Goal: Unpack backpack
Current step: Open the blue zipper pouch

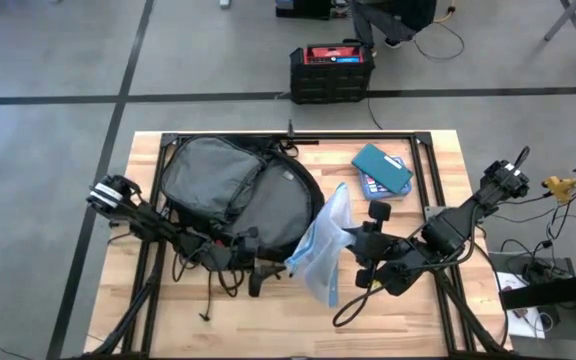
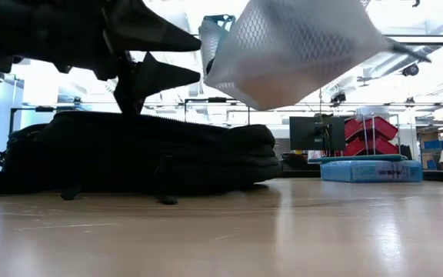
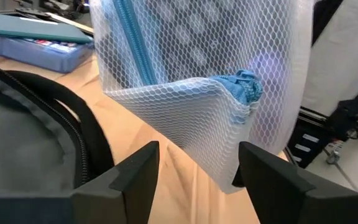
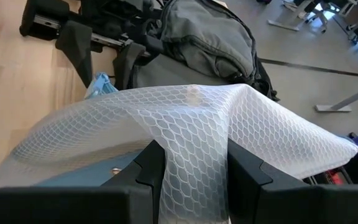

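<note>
While the right claw point(image 4: 191, 165) pinches the mesh pouch point(image 1: 323, 250) above the counter point(image 1: 268, 320):
Left claw point(image 3: 197, 168) spread beside backpack point(image 1: 238, 195); a thin fold could slip, dropping it.

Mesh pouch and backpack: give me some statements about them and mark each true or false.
1. The right gripper pinches the mesh pouch. True.
2. The left gripper is clamped on the pouch. False: its fingers stand open around a corner.
3. The pouch lies flat on the table. False: it hangs above it.
4. The backpack lies on the table. True.
5. The teal box is inside the backpack. False: it sits beside it.
</note>
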`<state>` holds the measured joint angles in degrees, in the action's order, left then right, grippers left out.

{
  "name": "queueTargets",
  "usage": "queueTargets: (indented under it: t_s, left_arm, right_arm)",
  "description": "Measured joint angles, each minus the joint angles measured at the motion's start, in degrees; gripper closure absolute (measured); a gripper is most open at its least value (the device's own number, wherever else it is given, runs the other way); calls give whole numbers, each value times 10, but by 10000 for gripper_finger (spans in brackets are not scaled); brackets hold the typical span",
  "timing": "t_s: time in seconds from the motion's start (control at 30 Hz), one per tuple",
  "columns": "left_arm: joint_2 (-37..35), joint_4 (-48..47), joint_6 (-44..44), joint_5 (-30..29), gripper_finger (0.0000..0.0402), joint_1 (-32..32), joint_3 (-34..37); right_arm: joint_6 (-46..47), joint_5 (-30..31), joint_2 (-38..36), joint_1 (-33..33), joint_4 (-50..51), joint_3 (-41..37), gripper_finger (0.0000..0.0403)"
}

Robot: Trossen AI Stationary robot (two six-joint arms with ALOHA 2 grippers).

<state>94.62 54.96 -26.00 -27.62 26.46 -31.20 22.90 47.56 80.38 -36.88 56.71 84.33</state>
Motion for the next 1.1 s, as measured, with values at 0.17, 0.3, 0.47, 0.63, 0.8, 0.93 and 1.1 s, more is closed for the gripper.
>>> queueTargets:
  t_s: [0.17, 0.3, 0.47, 0.63, 0.8, 0.93, 1.1]
  left_arm:
    - [-1, 2, 12, 1, 207, 2, 0]
    - [-2, 4, 33, 10, 202, 15, 0]
    - [-7, 4, 25, 11, 189, 20, -1]
    - [9, 22, 12, -1, 184, 14, -1]
    - [27, 73, 19, -4, 193, 10, -1]
    - [39, 84, 15, -10, 211, -1, -1]
    - [61, 95, 17, -19, 261, -17, -21]
  right_arm:
    - [0, 0, 0, 0, 0, 0, 310]
    - [0, -1, 0, 0, 1, 0, 310]
    - [0, 0, 0, 0, 1, 0, 310]
    - [0, 0, 0, 0, 0, 0, 310]
    - [3, 0, 0, 0, 0, 0, 310]
    - [4, 1, 0, 2, -1, 0, 310]
    - [5, 3, 0, 2, -1, 0, 310]
